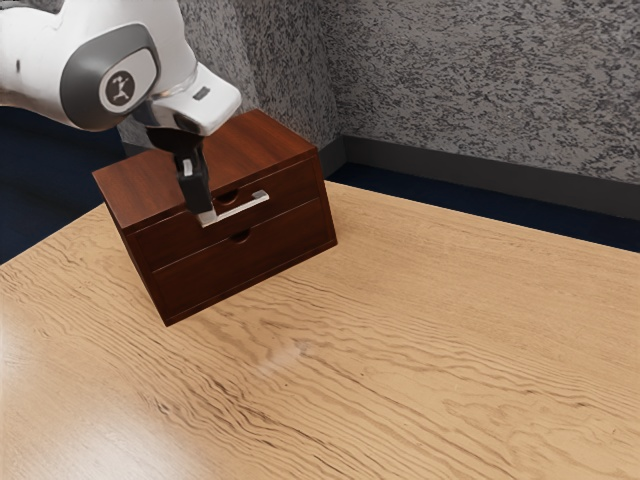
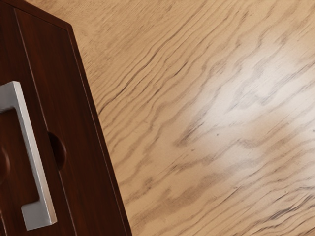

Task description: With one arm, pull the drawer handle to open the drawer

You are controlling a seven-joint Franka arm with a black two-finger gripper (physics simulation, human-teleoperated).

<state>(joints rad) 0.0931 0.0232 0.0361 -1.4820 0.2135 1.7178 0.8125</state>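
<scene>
**Clerk:** Where does the cabinet stand?

**Inspector:** The cabinet (image 1: 200, 160) is a dark wooden box. It sits on the table (image 1: 420, 340) toward the exterior view's left, near the wall (image 1: 480, 70). It has two compartments, one above the other: a top drawer (image 1: 290, 185) and a bottom drawer (image 1: 260, 255).

**Clerk:** What is in them?

**Inspector:** That cannot be told. Both fronts sit flush with the cabinet's face, so both drawers are shut and nothing inside shows.

**Clerk:** And the handle?

**Inspector:** The handle (image 1: 235, 207) is a silver bar set across the top drawer's front, about midway up. Each front also has a small notch (image 1: 240, 237) cut into it. In the wrist view the handle (image 2: 30, 162) stands off the dark front, and the table (image 2: 206, 123) lies beyond the cabinet's edge.

**Clerk:** Where is the gripper?

**Inspector:** The arm (image 1: 100, 70) comes in from the exterior view's upper left, over the cabinet's top. The gripper (image 1: 205, 210) hangs down in front of the top drawer, at the handle's end toward the exterior view's left.

**Clerk:** Does it have hold of the handle?

**Inspector:** That cannot be told. The gripper meets the bar, but the views do not show how wide it stands or whether it grips.
</scene>
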